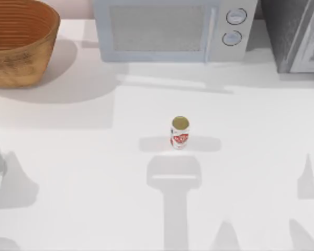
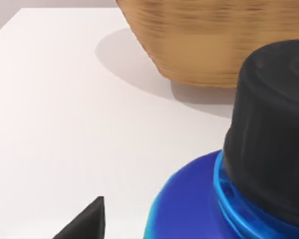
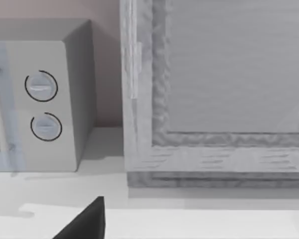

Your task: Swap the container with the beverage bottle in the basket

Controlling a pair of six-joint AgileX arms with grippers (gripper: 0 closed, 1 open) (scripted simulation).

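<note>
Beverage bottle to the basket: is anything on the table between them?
Nothing visible stands in the way. The beverage bottle stands upright mid-table, and bare white table runs from it to the basket at the far left. The microwave sits behind that path, not across it.

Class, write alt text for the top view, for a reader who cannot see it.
A small white cylindrical bottle with a red label and dull gold top stands upright alone near the middle of a white table. A large round orange-brown woven wicker basket sits at the far left corner, a pale grey microwave along the back edge.
</note>
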